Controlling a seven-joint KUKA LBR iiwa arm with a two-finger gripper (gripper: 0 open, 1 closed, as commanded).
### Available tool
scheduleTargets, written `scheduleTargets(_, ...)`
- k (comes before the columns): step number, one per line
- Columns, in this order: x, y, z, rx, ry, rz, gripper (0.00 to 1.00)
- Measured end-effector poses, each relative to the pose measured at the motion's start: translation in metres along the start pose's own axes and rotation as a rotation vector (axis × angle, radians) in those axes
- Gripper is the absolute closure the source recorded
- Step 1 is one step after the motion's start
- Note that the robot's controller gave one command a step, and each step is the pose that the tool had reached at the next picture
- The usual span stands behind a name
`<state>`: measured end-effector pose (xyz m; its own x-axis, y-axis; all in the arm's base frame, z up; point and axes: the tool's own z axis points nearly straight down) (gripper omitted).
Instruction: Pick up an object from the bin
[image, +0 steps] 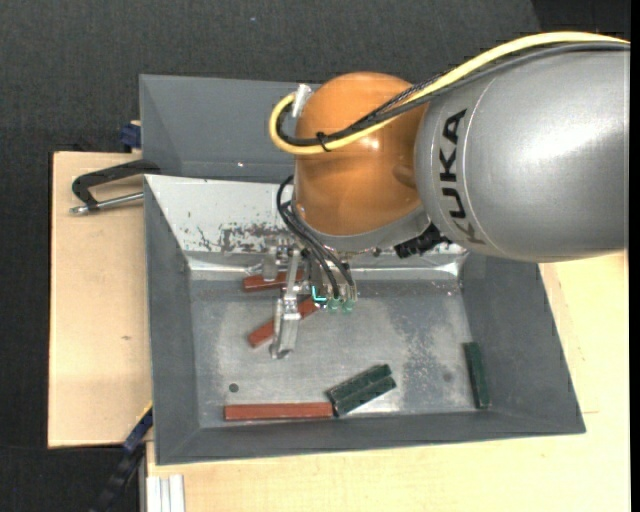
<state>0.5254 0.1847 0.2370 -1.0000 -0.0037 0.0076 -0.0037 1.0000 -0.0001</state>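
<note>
The grey metal bin (170, 330) lies under the silver arm (540, 150), which reaches in from the right with its orange wrist cover (350, 160) above the back wall; the gripper (284, 338) hangs low over the floor's left-centre, and whether its jaws are apart or together cannot be told. Along the front wall lie a long red-brown bar (278, 410) and, at its right end, a tilted dark green block (362, 388); a narrow dark green bar (477, 375) lies well apart at the right; a small red-brown piece (262, 337) lies right at the gripper's tip, another red-brown piece (258, 284) just behind it by the back wall.
</note>
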Motion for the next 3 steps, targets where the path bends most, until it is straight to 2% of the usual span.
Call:
scheduleTargets(1, -0.002, -0.001, -0.005, -0.002, -0.009, 0.003, 0.0)
scheduleTargets(2, -0.034, -0.023, 0.029, -0.005, -0.017, -0.099, 0.0)
scheduleTargets(3, -0.052, -0.07, 0.078, 0.002, -0.005, -0.193, 0.0)
